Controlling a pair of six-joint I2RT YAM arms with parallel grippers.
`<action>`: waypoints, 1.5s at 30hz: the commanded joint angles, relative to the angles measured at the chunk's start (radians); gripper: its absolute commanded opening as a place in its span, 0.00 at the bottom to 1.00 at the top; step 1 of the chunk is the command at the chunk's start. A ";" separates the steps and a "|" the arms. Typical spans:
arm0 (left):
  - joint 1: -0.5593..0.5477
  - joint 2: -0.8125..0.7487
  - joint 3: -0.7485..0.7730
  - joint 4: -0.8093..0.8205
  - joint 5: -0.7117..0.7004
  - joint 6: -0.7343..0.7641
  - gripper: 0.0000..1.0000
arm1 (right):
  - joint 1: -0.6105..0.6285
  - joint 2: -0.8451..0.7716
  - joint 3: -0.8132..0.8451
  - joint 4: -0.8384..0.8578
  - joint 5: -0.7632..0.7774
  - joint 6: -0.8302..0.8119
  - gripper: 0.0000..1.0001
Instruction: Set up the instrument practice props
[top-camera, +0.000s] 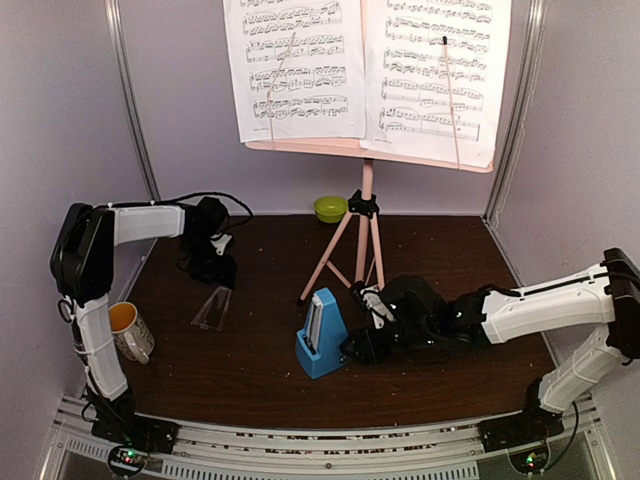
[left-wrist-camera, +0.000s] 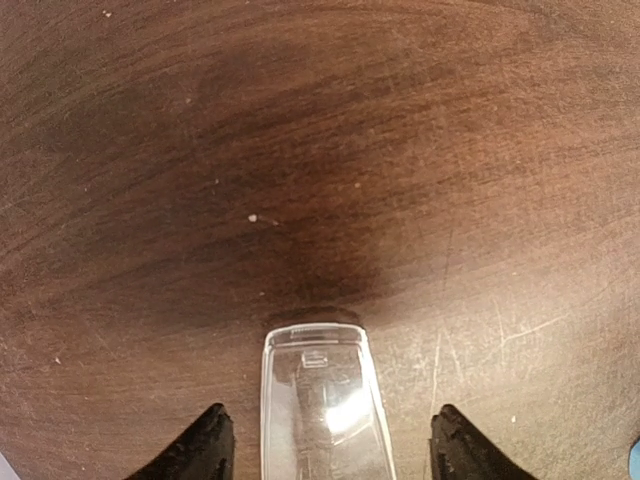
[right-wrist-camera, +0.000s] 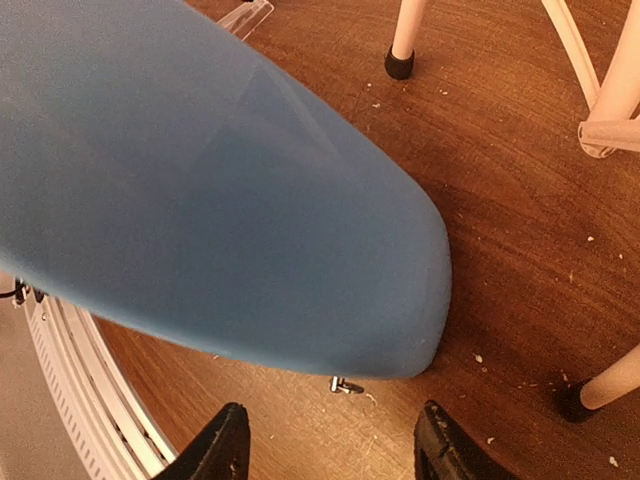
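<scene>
The pink tripod music stand (top-camera: 365, 215) stands at the back middle, with two sheet-music pages (top-camera: 300, 70) on its desk. The blue metronome (top-camera: 321, 333) stands upright in front of it and fills the right wrist view (right-wrist-camera: 220, 190). Its clear cover (top-camera: 213, 307) lies flat on the table to the left, apart from it, and also shows in the left wrist view (left-wrist-camera: 325, 405). My left gripper (left-wrist-camera: 325, 450) is open, a finger on either side of the cover, not touching it. My right gripper (right-wrist-camera: 330, 445) is open just right of the metronome's base.
A white mug with an orange inside (top-camera: 130, 330) stands at the near left by the left arm. A lime-green bowl (top-camera: 330, 208) sits at the back behind the stand. The stand's legs (right-wrist-camera: 405, 40) are close to the right gripper. Walls close in both sides.
</scene>
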 joint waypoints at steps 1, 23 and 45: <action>0.001 -0.091 -0.045 0.037 0.029 -0.006 0.72 | 0.004 0.032 0.043 0.008 0.052 0.013 0.55; -0.194 -0.485 -0.564 0.591 0.384 -0.009 0.56 | -0.048 0.117 0.131 -0.030 0.236 0.001 0.34; -0.385 -0.326 -0.582 0.760 0.471 -0.035 0.40 | -0.063 0.187 0.238 -0.005 0.188 -0.059 0.36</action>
